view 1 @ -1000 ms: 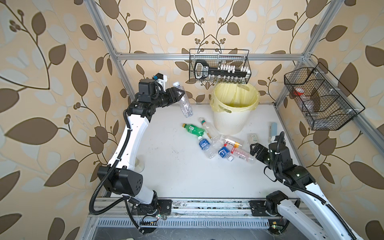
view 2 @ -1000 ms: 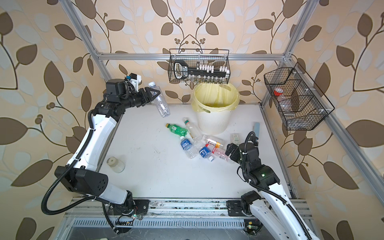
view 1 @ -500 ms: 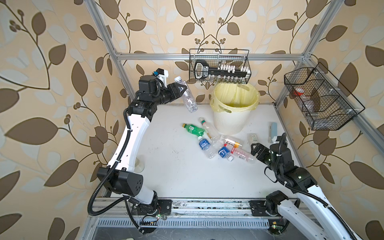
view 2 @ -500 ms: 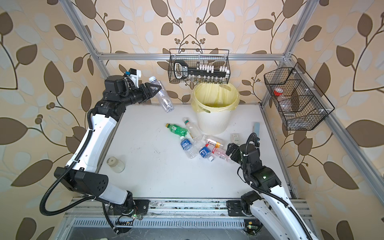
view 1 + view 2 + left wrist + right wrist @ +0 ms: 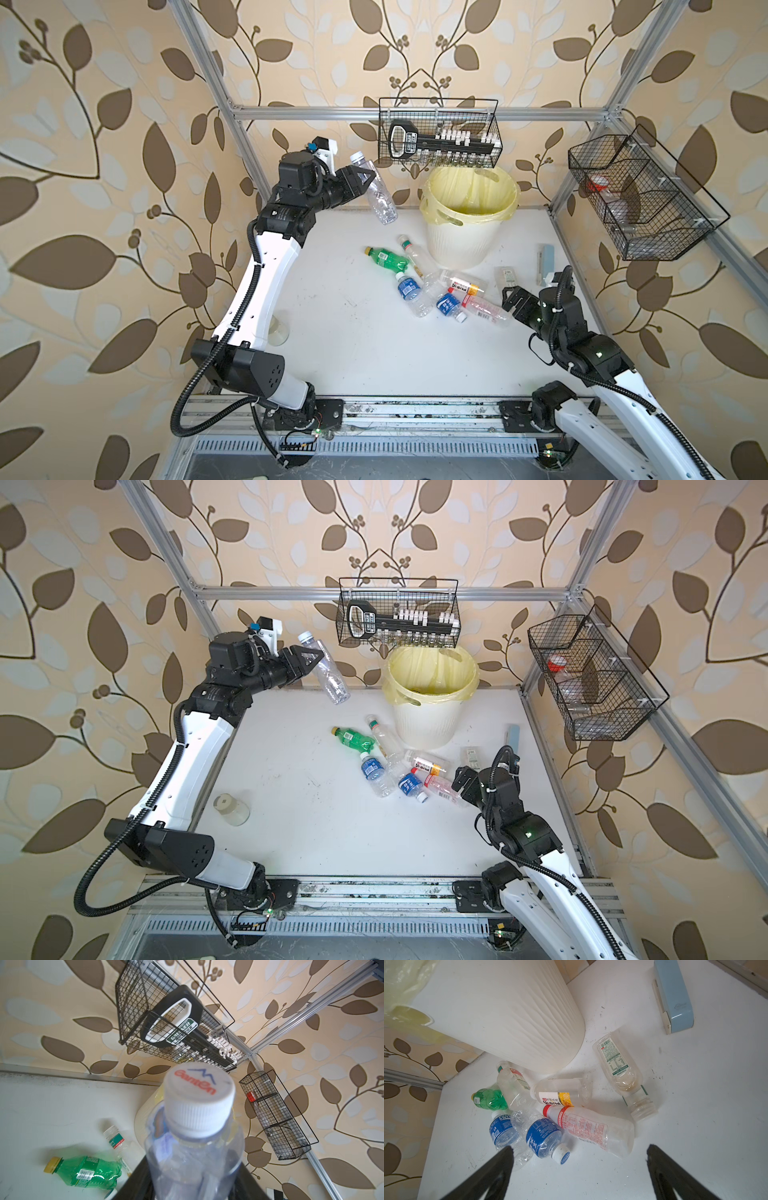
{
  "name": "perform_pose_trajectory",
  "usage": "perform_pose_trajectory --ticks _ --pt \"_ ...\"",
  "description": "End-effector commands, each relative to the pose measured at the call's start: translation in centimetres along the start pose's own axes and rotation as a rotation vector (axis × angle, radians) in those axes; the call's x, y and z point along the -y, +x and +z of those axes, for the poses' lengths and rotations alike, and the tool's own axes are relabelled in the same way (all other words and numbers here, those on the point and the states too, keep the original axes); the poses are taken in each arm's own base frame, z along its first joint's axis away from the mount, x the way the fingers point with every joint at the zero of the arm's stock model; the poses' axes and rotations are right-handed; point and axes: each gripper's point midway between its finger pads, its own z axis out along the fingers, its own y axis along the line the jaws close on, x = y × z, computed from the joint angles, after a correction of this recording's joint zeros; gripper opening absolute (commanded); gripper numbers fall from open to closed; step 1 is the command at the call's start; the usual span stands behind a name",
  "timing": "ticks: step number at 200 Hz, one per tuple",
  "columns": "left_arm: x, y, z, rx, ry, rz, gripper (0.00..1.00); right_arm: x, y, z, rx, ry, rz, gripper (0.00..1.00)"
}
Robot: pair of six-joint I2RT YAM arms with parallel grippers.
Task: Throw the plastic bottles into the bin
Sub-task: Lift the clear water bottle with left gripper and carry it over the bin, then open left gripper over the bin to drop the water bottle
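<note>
Left gripper (image 5: 369,181) is up high at the back left of the table (image 5: 340,357), jaws clamped on a white-capped clear bottle (image 5: 380,198), gripping it by the upper body. The bottle hangs tilted, cap up and away, base angled down toward the bin (image 5: 461,245). In both top views it sits to the left of the bin's yellow-lined rim, near it but not over the opening. The left wrist view has the clear bottle (image 5: 197,1136) filling the lens, blurred and close.

Below it, on the table, lies the pile. The green bottle (image 5: 386,258) is on its side at the left edge of the group. A slim clear one with a green label (image 5: 415,254) lies beside the bin's base. Then come two blue-label bottles (image 5: 409,291), a yellow-label bottle (image 5: 463,284) and a red-capped bottle (image 5: 482,308), all lying down and touching or overlapping.

Over on the right, the right gripper (image 5: 510,297) is low, jaws spread wide, holding nothing. It sits just beside the red-capped bottle's base. An uncapped bottle (image 5: 620,1068) lies apart from the pile, and a pale-blue case (image 5: 675,995) lies beyond it.
</note>
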Motion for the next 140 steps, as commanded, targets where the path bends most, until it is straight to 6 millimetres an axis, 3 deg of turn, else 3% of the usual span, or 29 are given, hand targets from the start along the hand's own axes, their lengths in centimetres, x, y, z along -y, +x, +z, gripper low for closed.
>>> perform_pose_trajectory --ticks 1,20,51,59,63,66,74,100,140 --pt "4.7 -1.8 1.5 0.058 0.096 0.099 0.51 0.7 0.0 -0.2 0.002 0.033 0.000 1.00" --pt "7.0 -2.5 4.7 0.068 0.127 0.140 0.52 0.8 -0.1 -0.6 0.002 0.038 0.003 1.00" --pt "9.2 -2.1 12.8 0.098 0.158 0.195 0.52 1.1 -0.3 -1.4 0.017 0.049 0.016 1.00" --pt "9.9 -1.6 14.4 0.120 0.175 0.227 0.64 1.3 -0.2 -1.5 0.021 0.051 0.020 1.00" --pt "10.0 -1.3 15.0 0.133 0.166 0.245 0.79 1.3 -0.3 -1.6 0.023 0.052 0.024 1.00" --pt "10.0 -1.1 15.4 0.143 0.152 0.256 0.96 1.4 -0.1 -1.6 0.022 0.054 0.024 1.00" --pt "10.0 -0.7 16.1 0.160 0.124 0.273 0.99 1.6 0.0 -1.7 0.022 0.060 0.028 1.00" --pt "11.3 -2.3 14.6 0.208 0.139 0.248 0.99 1.8 0.4 -2.0 0.018 0.068 0.023 1.00" --pt "14.3 -4.7 8.4 0.270 0.124 0.329 0.99 1.3 0.4 -1.8 0.017 0.056 0.021 1.00"
